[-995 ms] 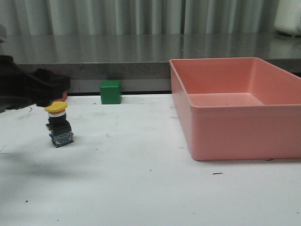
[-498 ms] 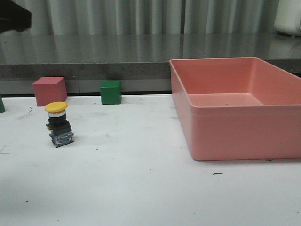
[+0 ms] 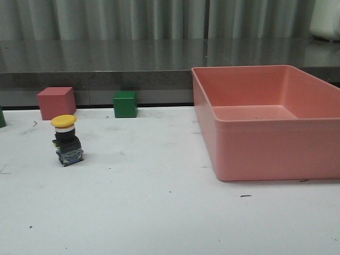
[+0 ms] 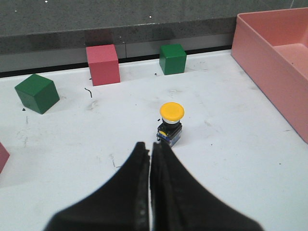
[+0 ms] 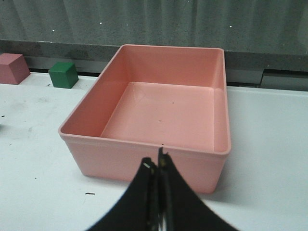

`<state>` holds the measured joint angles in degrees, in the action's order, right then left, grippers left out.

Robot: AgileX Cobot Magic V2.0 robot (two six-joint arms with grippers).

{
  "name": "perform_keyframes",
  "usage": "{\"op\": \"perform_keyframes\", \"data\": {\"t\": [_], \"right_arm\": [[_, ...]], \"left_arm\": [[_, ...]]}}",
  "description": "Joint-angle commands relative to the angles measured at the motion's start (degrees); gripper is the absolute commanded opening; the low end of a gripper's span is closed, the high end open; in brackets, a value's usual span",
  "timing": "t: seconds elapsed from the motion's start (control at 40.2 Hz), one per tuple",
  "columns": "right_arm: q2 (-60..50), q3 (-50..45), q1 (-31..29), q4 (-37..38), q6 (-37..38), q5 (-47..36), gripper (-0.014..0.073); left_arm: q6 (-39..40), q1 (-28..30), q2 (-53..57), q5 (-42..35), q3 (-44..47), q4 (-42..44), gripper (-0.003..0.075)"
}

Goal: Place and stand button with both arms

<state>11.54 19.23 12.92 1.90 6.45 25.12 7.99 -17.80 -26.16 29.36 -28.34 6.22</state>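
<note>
The small push-button [image 3: 67, 140] has a yellow mushroom cap, black body and bluish-grey base, on a white, black-scuffed tabletop [image 3: 159, 212]. Behind it sit a pink cube [image 3: 56, 102] and a green cube [image 3: 125, 103]. The plastic bin [image 3: 268, 122] is salmon pink; both two-pronged grippers [image 4: 150, 159] [image 5: 158, 166] are black.

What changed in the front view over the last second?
The left arm, which hung just above the button and covered the pink cube, lifted away up and left and is now out of the front view. The button stayed upright in place; the pink bin and green cube did not move.
</note>
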Motion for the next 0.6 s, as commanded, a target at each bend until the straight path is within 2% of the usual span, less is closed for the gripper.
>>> {"op": "perform_keyframes", "data": {"t": [0.0, 0.199, 0.348, 0.572], "right_arm": [[0.54, 1.61, -0.23, 0.52, -0.4, -4.85, -0.0067], [0.54, 1.61, -0.23, 0.52, -0.4, -4.85, -0.0067], [0.54, 1.61, -0.23, 0.52, -0.4, -4.85, -0.0067], [0.54, 1.61, -0.23, 0.52, -0.4, -4.85, -0.0067]], "left_arm": [[0.72, 0.22, 5.25, -1.26, -1.46, -0.41, -0.002], [0.72, 0.22, 16.54, -1.36, -1.34, -0.68, -0.002], [0.72, 0.22, 24.23, -4.98, 0.41, -0.68, -0.002], [0.72, 0.22, 27.57, -9.94, 1.87, -0.68, -0.002]]}}
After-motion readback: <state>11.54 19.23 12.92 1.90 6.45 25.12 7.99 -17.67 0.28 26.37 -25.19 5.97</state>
